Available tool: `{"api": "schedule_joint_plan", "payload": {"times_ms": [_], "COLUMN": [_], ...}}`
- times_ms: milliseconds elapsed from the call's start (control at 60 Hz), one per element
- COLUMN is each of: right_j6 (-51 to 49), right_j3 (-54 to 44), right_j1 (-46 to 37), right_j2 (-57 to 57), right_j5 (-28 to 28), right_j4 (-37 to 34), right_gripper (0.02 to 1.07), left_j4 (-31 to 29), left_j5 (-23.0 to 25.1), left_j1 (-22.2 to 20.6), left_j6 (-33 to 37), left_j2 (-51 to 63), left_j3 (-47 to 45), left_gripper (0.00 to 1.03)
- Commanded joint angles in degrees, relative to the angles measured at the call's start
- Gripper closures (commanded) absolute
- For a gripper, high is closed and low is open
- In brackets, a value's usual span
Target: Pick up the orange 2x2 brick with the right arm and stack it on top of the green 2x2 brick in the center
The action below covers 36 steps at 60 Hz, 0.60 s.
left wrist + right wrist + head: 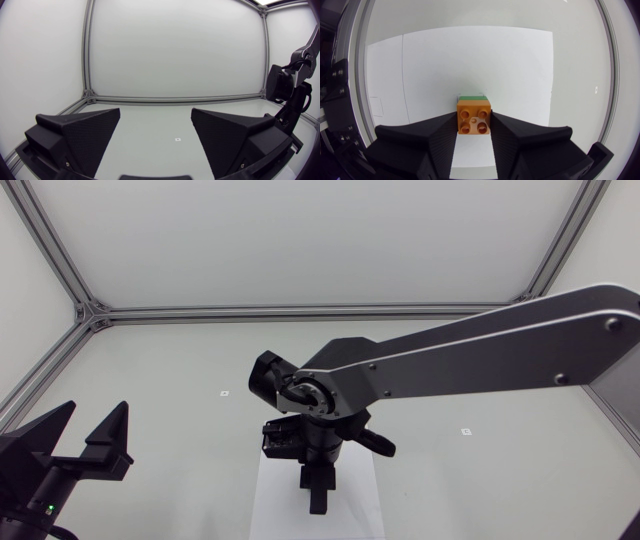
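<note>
- Right gripper [474, 116] grips orange brick [474, 122] from both sides, directly above green brick [472, 97].
- Left gripper [155, 125] spread wide, well apart from green brick.

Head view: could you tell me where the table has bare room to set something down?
Bare table lies between the left gripper and the white sheet, and beyond the right arm up to the far frame rail. Crowded: the sheet's middle, where the right gripper holds the orange brick at the green brick.
</note>
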Motion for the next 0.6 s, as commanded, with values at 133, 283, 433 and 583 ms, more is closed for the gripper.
{"api": "schedule_joint_plan", "payload": {"times_ms": [133, 283, 433, 583], "right_j6": [-0.5, -1.5, -2.0, -2.0], "right_j3": [-1.8, -1.1, -1.1, -1.0], "right_j1": [0.7, -0.6, -1.4, -0.6], "right_j2": [5.5, 5.8, 5.8, 4.4], "right_j5": [-0.7, -2.8, -3.6, -4.0], "right_j4": [-1.3, -2.1, -2.1, -2.5], "right_gripper": [0.94, 0.94, 0.94, 0.94], "left_j4": [-0.9, -0.9, -0.9, -0.9], "left_j5": [0.3, 0.3, 0.3, 0.3], "left_j1": [0.2, 0.2, 0.2, 0.2], "left_j6": [0.8, 0.8, 0.8, 0.8], "left_j2": [-0.5, -0.5, -0.5, -0.5], "left_j3": [-2.3, -2.3, -2.3, -2.3], "left_gripper": [0.04, 0.04, 0.04, 0.04]}}
